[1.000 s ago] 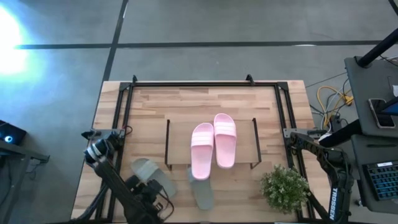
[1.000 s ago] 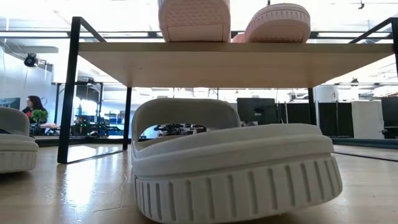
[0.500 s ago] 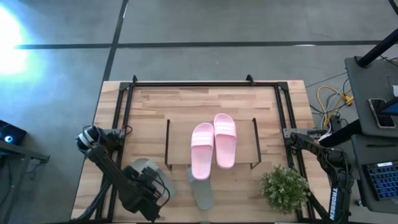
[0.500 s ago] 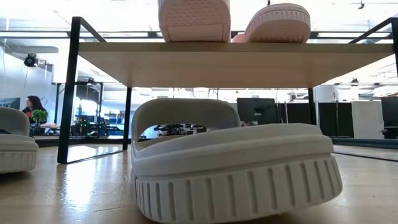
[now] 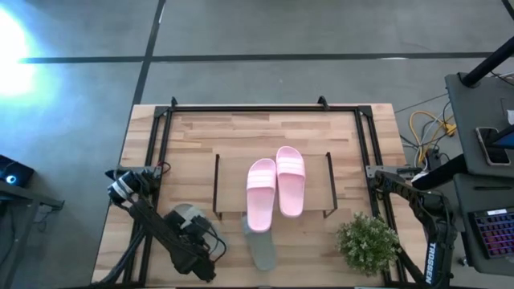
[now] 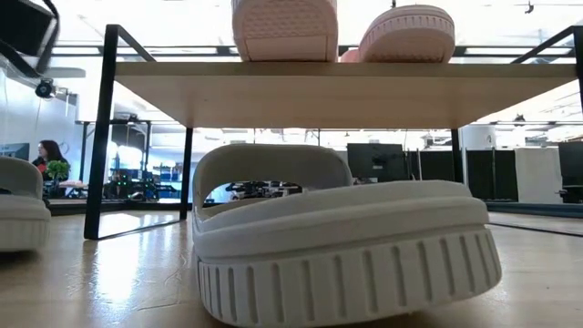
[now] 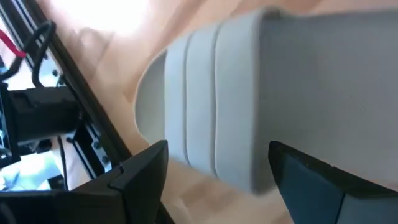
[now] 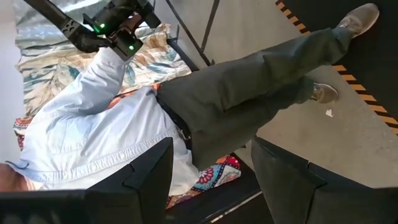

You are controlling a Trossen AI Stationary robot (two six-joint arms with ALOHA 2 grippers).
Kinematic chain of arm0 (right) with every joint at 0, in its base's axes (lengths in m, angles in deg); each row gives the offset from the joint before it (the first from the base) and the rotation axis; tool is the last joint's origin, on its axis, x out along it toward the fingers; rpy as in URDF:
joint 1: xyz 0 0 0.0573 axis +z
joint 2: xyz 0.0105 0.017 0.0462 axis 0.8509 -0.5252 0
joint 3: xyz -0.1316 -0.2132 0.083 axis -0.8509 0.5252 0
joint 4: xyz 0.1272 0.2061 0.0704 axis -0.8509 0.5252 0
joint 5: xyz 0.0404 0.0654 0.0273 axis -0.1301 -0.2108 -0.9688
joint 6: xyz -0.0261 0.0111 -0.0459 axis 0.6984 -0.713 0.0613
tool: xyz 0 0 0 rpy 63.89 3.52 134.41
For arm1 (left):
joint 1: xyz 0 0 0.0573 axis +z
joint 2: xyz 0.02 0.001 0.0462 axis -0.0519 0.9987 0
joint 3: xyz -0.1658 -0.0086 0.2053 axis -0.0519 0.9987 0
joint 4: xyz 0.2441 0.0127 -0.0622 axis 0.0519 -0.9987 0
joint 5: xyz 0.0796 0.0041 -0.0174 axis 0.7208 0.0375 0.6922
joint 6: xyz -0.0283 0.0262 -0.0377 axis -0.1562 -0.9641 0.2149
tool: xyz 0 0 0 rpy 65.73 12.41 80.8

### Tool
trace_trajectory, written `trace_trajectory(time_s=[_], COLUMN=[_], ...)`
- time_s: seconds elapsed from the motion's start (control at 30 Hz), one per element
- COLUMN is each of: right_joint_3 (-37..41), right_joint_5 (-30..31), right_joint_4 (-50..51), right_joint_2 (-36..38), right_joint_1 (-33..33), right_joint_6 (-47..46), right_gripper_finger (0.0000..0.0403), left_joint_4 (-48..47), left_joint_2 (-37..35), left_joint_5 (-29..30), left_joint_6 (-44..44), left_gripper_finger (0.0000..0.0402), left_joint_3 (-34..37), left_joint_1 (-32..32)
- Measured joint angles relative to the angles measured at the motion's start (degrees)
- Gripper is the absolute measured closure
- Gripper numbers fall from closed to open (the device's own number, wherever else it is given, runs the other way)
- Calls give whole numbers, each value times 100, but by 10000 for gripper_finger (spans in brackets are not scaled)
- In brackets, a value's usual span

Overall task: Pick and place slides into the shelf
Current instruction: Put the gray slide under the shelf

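Two pale pink slides [image 5: 262,194] [image 5: 290,180] lie side by side on the plank top of the shelf [image 5: 233,189]. One grey-green slide [image 5: 259,246] rests sole down on the table at the shelf's near edge, partly under it; it fills the low view [image 6: 337,246]. The other grey-green slide [image 5: 187,215] lies sole down near the table's near-left corner. My left gripper [image 5: 193,245] hovers over it, open, a finger on either side of the strap [image 7: 249,93]. My right gripper [image 8: 211,186] waits open at the table's right edge.
A small green bushy plant [image 5: 368,241] stands at the near right. A larger black tube frame [image 5: 165,120] runs along the table's left, far and right sides. A person [image 8: 124,124] shows beyond the table in the right wrist view. Bare wood lies behind the shelf.
My left arm has shifted above the near-left grey-green slide and now covers more of it in the high view. A dark part of the arm has come into the low view's upper left corner. The near-left slide has shifted slightly to the left; the other slides have stayed where they were.
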Motion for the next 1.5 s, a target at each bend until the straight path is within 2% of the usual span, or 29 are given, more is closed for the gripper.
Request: trace_trajectory(time_s=[0.17, 0.27, 0.7, 0.87, 0.93, 1.07, 1.2, 1.3, 1.4, 1.5], right_joint_3=[0, 0, 0, 0, 0, 0, 0, 0, 0, 0], right_joint_5=[1, 3, 3, 3, 3, 3, 3, 0, -15, -75], right_joint_4=[11, 14, 209, 232, 236, 234, 233, 232, 231, 232], right_joint_2=[0, 0, 0, 0, 0, 0, 0, 0, 17, 48], right_joint_1=[-1, -1, -1, -1, -1, 14, 56, 94, 124, 152], right_joint_6=[-13, -9, 0, 13, 48, 55, 54, 50, 15, 26], right_gripper_finger=[195, 195, 195, 195, 195, 195, 195, 195, 195, 195], left_joint_4=[-96, -77, -28, -7, 5, -175, -264, -261, 258, 1529], left_joint_2=[-20, -41, -45, -68, -103, -174, -187, -134, 19, 146], left_joint_5=[149, 88, -20, -217, -231, -350, -812, -859, -402, 382], left_joint_6=[-55, -316, -528, -794, -793, -807, -881, -610, -457, -908], left_gripper_finger=[140, 156, 309, 378, 394, 399, 400, 400, 401, 401], left_joint_3=[157, 318, 730, 574, 387, -277, -1227, -2153, -2979, -3575], left_joint_1=[136, 200, 235, 223, 181, 44, -177, -381, -571, -602])
